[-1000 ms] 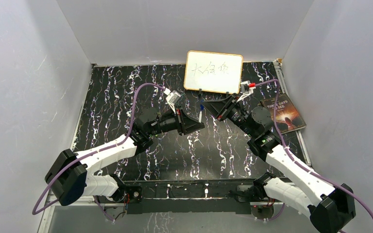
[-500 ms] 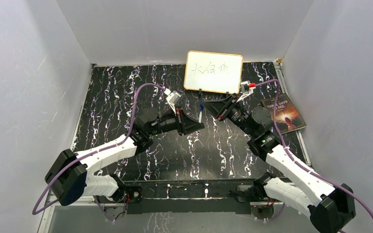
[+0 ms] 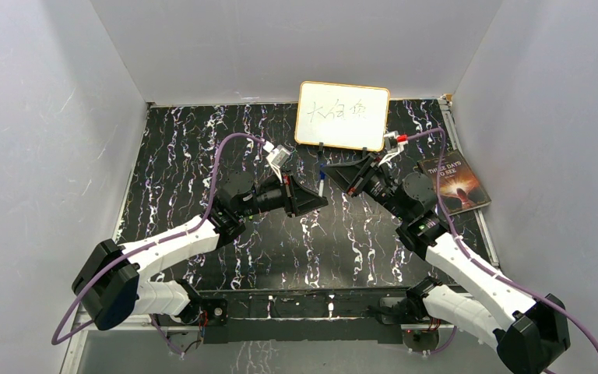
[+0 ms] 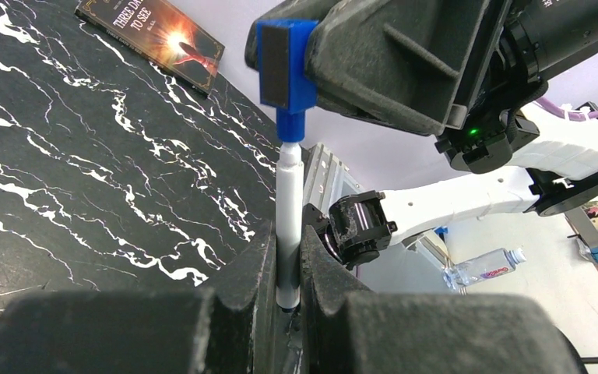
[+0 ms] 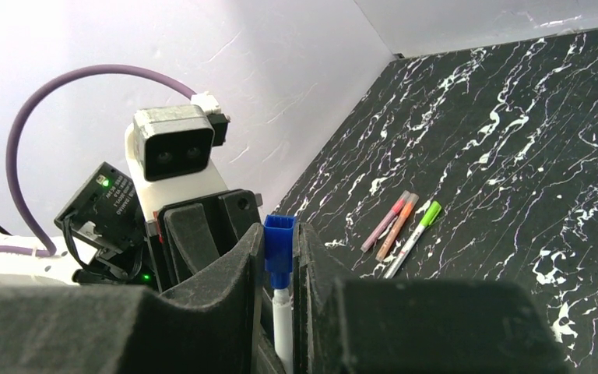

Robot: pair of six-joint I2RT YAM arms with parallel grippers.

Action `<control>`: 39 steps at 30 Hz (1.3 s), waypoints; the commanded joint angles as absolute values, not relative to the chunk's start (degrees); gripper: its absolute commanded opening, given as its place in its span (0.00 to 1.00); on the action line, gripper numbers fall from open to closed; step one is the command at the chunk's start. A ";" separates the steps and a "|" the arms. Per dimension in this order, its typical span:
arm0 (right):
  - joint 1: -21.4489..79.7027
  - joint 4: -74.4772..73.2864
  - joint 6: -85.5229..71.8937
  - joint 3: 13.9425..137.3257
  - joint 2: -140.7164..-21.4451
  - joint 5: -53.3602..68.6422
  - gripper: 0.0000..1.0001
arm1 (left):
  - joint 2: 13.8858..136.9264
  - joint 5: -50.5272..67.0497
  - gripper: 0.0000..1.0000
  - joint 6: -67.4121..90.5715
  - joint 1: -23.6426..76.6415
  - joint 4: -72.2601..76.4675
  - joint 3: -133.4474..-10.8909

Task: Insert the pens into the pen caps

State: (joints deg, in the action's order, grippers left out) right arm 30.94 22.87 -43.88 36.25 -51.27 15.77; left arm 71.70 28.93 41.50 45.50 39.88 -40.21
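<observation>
My left gripper (image 4: 286,243) is shut on a white pen (image 4: 289,222) and holds it upright by its lower end. My right gripper (image 5: 279,238) is shut on a blue pen cap (image 5: 278,243), whose narrow end sits over the top of that pen (image 5: 283,327). In the top view both grippers meet in mid-air over the table's middle, with the pen (image 3: 321,187) under the blue cap (image 3: 321,169). Three capped pens lie together on the table: mauve (image 5: 385,220), orange (image 5: 398,226) and a white one with a green cap (image 5: 413,238).
A whiteboard (image 3: 342,114) leans at the back wall. A book (image 3: 453,183) lies at the right edge of the black marbled table (image 3: 187,156). White walls close the table in on three sides.
My right gripper has edged slightly left with the blue cap, closer onto the pen. The left arm has not moved.
</observation>
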 commanded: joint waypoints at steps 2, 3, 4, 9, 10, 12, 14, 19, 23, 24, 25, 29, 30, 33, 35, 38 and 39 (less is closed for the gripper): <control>30.62 26.12 -43.92 35.06 -50.59 16.52 0.00 | 69.73 28.23 0.00 39.81 45.65 40.04 -42.87; 30.65 26.03 -44.02 34.92 -50.48 16.52 0.00 | 69.65 28.07 0.00 39.76 45.67 39.92 -42.88; 30.67 25.87 -44.02 34.81 -50.39 16.52 0.00 | 69.54 27.85 0.00 39.62 45.59 39.65 -42.99; 30.63 25.45 -44.40 34.47 -50.01 16.89 0.00 | 69.41 26.19 0.00 38.46 45.58 38.83 -43.21; 30.65 25.45 -44.56 34.28 -49.98 17.14 0.00 | 69.40 25.48 0.00 38.15 45.59 38.75 -43.19; 30.63 25.44 -44.86 33.95 -50.01 17.58 0.00 | 69.28 23.59 0.00 37.54 45.62 38.47 -43.37; 30.67 25.52 -44.91 33.45 -50.05 17.98 0.00 | 69.15 21.26 0.00 37.17 45.66 38.11 -43.67; 30.67 25.13 -43.34 31.91 -50.17 20.91 0.00 | 68.59 18.43 0.00 35.85 44.99 37.73 -45.64; 30.67 25.31 -41.88 30.10 -50.40 24.28 0.00 | 68.65 19.11 0.00 34.91 44.04 37.78 -48.24; 30.67 25.64 -41.77 29.44 -50.36 25.10 0.00 | 68.61 19.30 0.00 35.05 43.73 38.64 -48.61; 30.63 26.05 -41.77 28.85 -50.38 25.79 0.00 | 68.59 19.57 0.00 35.25 43.36 39.46 -49.03; 30.66 27.31 -41.72 27.32 -50.43 29.16 0.00 | 68.86 20.64 0.00 36.21 42.22 42.22 -50.68; 30.63 27.61 -41.68 26.95 -50.44 29.95 0.00 | 68.97 20.71 0.00 36.21 42.11 42.53 -51.16; 30.66 27.35 -41.23 26.28 -50.27 30.94 0.00 | 69.54 20.81 0.00 36.21 41.84 43.03 -52.74; 30.67 27.36 -40.99 25.80 -50.34 31.56 0.00 | 70.06 21.19 0.00 36.21 41.62 43.48 -53.61; 30.65 27.35 -40.52 25.05 -50.83 32.76 0.00 | 70.82 21.88 0.00 36.23 41.33 43.98 -54.94; 30.61 27.43 -40.44 24.79 -50.95 33.14 0.00 | 71.06 22.10 0.00 36.23 41.19 44.03 -55.30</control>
State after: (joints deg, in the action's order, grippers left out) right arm 28.99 35.92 -42.63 28.91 -50.22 19.44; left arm 72.60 29.47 35.97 44.66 29.85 -47.33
